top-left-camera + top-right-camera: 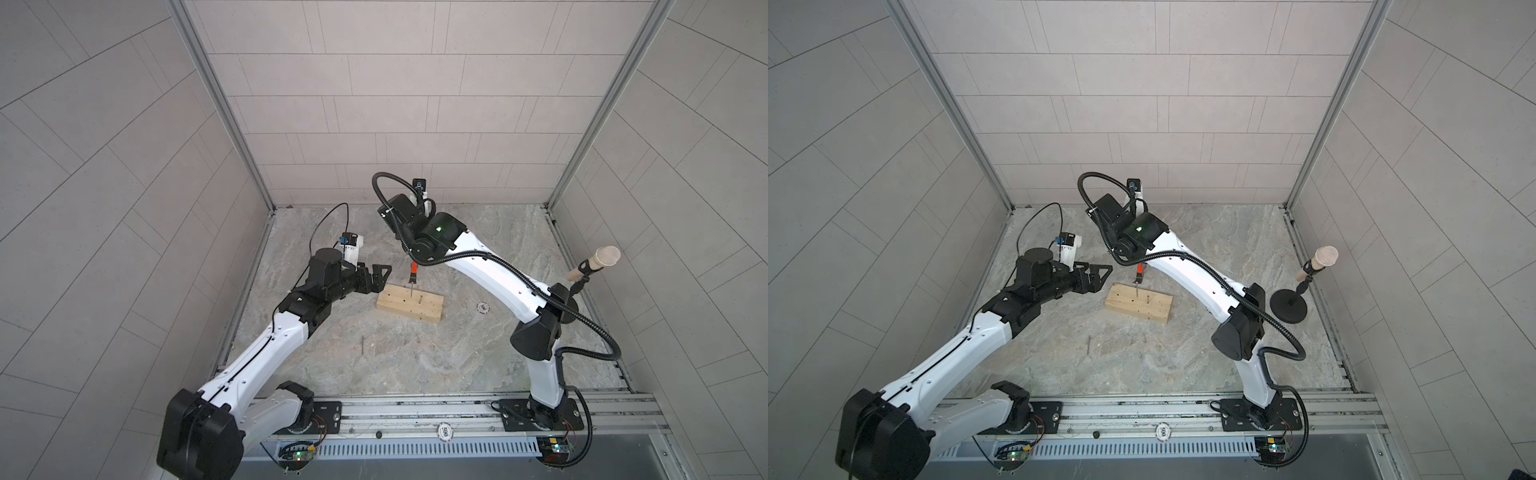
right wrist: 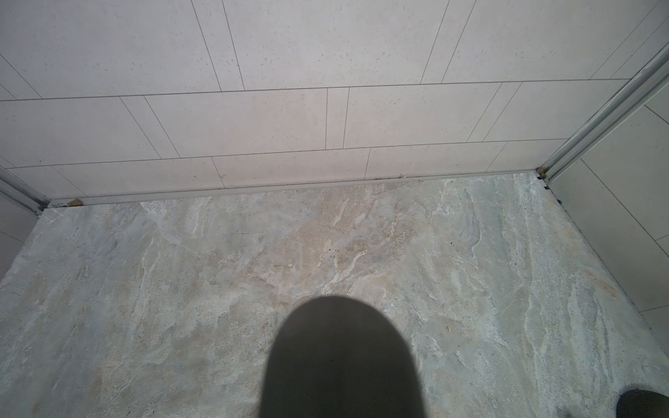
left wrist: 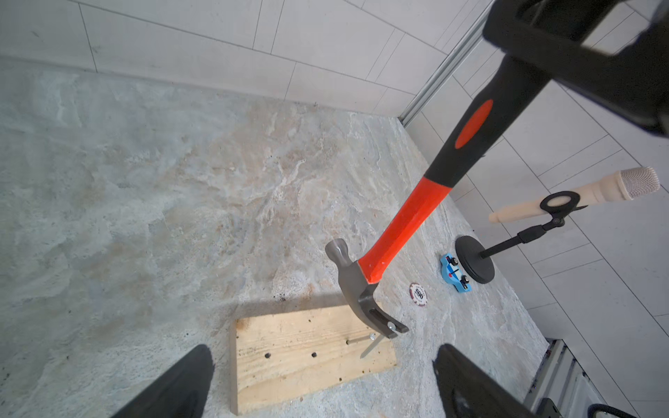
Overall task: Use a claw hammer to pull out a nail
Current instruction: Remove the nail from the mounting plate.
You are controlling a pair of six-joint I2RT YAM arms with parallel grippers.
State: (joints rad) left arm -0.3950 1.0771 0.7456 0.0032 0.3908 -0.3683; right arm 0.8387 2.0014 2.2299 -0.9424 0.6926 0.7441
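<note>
Claw hammer point(image 3: 409, 217): forked steel claw hooks thin nail point(image 3: 369, 349).

There is one claw hammer point(image 3: 398, 224), one light wooden block point(image 3: 289, 376), and one beige microphone point(image 3: 579, 191) on one black stand point(image 3: 474, 260). I count three nails point(image 3: 371, 346) point(image 3: 358, 339) point(image 1: 363, 344), two of them at the block and one lying loose on the table point(image 1: 415, 361). There are also two poker chips point(image 3: 418, 294) point(image 1: 444, 430), one small blue toy car point(image 3: 455, 273) and two robot arms point(image 1: 274, 336) point(image 1: 490, 270)
</note>
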